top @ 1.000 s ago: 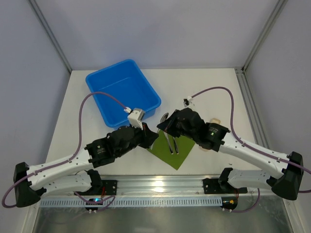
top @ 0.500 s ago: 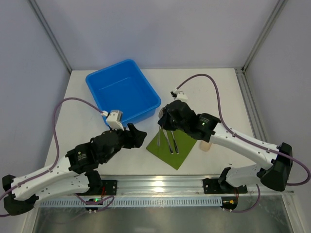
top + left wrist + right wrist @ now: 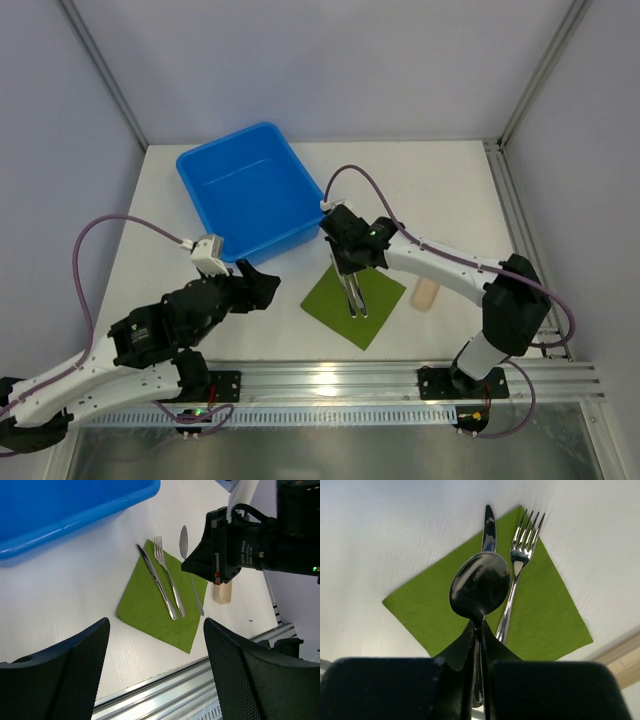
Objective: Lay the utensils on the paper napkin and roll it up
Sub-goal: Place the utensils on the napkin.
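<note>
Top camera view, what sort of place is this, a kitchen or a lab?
Most likely a robotics lab cell, not a kitchen: two robot arms bolted to a metal rail, a white table boxed in by grey panels, and a green napkin and blue bin staged on it.

Plain leaf-green napkin [image 3: 545, 605] beneath the right tool [image 3: 479, 626]; spoon [image 3: 480, 587], fork [image 3: 520, 562] and knife [image 3: 489, 527] shiny silver. Both tools black, the left tool [image 3: 156, 625] with mesh-patterned fingers [image 3: 75, 670]. Bright blue bin [image 3: 250, 185], white surface [image 3: 450, 190], beige cylinder [image 3: 425, 293], purple cables [image 3: 120, 217].
</note>
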Action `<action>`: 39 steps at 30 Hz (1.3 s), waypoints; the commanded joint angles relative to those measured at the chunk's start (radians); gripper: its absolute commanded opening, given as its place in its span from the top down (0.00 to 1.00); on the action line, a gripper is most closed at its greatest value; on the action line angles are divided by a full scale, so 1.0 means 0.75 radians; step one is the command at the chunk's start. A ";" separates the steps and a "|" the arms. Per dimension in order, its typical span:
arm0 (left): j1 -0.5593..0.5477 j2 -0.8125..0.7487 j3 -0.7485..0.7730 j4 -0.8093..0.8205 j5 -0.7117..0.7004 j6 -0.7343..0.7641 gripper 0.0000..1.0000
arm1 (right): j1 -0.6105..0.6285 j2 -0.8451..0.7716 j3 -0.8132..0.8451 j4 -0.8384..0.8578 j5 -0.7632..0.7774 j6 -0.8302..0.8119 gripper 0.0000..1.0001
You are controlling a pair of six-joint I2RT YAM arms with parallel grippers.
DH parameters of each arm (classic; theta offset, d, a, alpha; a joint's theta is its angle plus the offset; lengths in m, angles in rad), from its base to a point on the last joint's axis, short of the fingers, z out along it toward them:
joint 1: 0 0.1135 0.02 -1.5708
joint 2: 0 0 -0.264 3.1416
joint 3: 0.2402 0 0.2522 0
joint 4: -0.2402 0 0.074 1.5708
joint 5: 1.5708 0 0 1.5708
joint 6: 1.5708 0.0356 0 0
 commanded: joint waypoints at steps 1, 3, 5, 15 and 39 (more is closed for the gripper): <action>0.000 -0.013 0.020 -0.014 -0.043 -0.023 0.23 | -0.020 0.070 0.064 -0.026 -0.018 -0.122 0.96; -0.002 -0.011 0.016 -0.010 -0.039 -0.021 0.22 | -0.026 0.133 0.072 -0.016 -0.022 -0.133 0.96; -0.002 -0.007 0.018 -0.008 -0.037 -0.017 0.22 | -0.032 0.170 0.082 -0.010 -0.012 -0.121 0.96; 0.000 -0.023 -0.003 -0.008 -0.027 -0.025 0.21 | -0.034 0.276 0.074 0.074 0.054 0.000 0.96; -0.002 -0.001 -0.009 0.015 0.020 -0.043 0.20 | -0.048 0.352 0.021 0.115 0.119 0.066 0.96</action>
